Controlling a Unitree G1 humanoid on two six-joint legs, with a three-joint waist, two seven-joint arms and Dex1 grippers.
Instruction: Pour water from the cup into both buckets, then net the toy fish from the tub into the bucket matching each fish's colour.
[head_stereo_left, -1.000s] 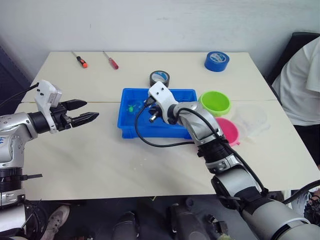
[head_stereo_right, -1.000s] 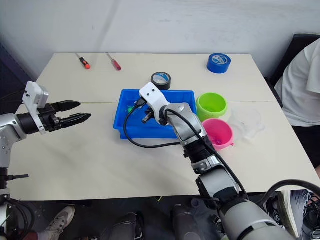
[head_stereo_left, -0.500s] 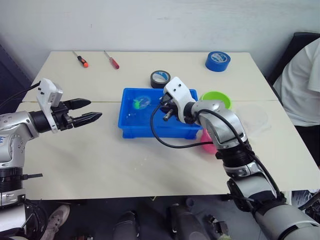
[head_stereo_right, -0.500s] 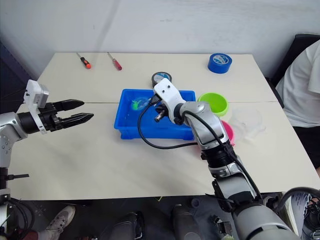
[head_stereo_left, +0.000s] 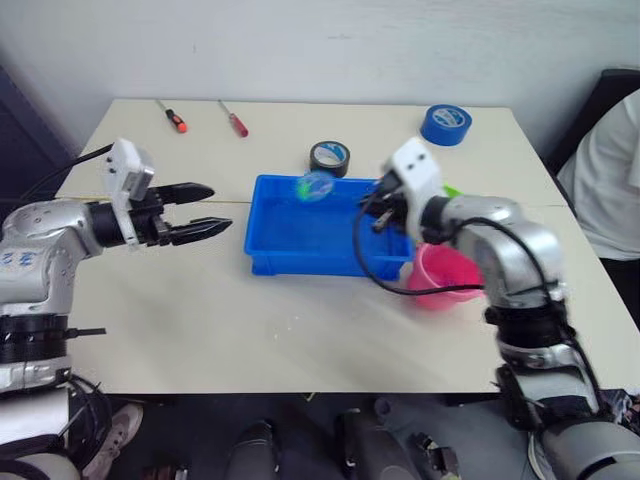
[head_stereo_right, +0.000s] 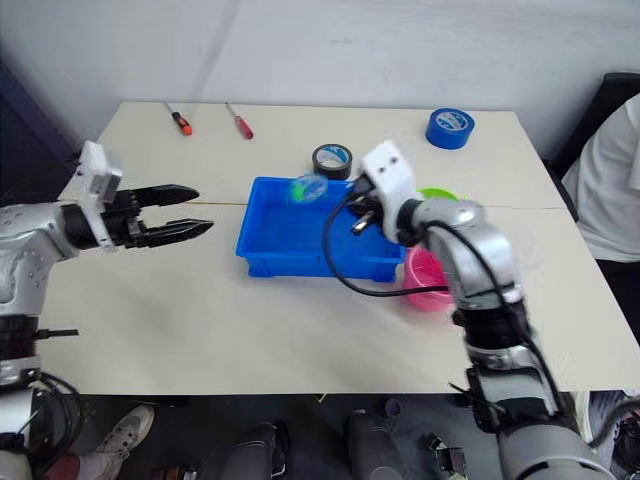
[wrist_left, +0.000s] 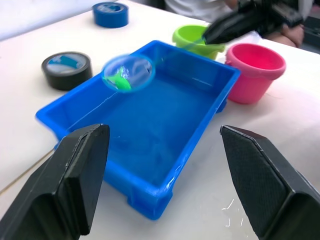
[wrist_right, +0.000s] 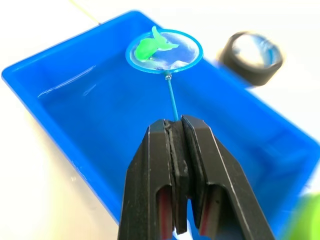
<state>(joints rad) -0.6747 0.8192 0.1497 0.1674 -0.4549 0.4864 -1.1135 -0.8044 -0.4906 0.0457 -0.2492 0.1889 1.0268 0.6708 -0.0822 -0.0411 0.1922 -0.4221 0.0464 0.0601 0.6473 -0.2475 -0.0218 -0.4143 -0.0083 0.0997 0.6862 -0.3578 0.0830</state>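
My right gripper (wrist_right: 175, 122) is shut on the thin handle of the net (wrist_right: 164, 51), which hangs above the far side of the blue tub (head_stereo_left: 320, 265). A green toy fish (wrist_right: 150, 46) lies in the net's mesh; the net (head_stereo_left: 317, 186) is raised over the tub's back rim. The pink bucket (head_stereo_left: 445, 280) stands at the tub's right end, and the green bucket (wrist_left: 192, 37) is behind it, partly covered by my right arm. Left of the tub, my left gripper (head_stereo_left: 218, 208) is open and empty, pointing at it. The cup is hidden.
A black tape roll (head_stereo_left: 329, 157) lies just behind the tub and a blue tape roll (head_stereo_left: 446, 124) at the table's far right. Two screwdrivers (head_stereo_left: 172, 117) lie at the far left. A person in white (head_stereo_left: 615, 190) sits past the right edge.
My right gripper has lifted the net with the green fish out of the tub's water and carried it rightward. My left gripper has moved closer to the tub. The camera has shifted.
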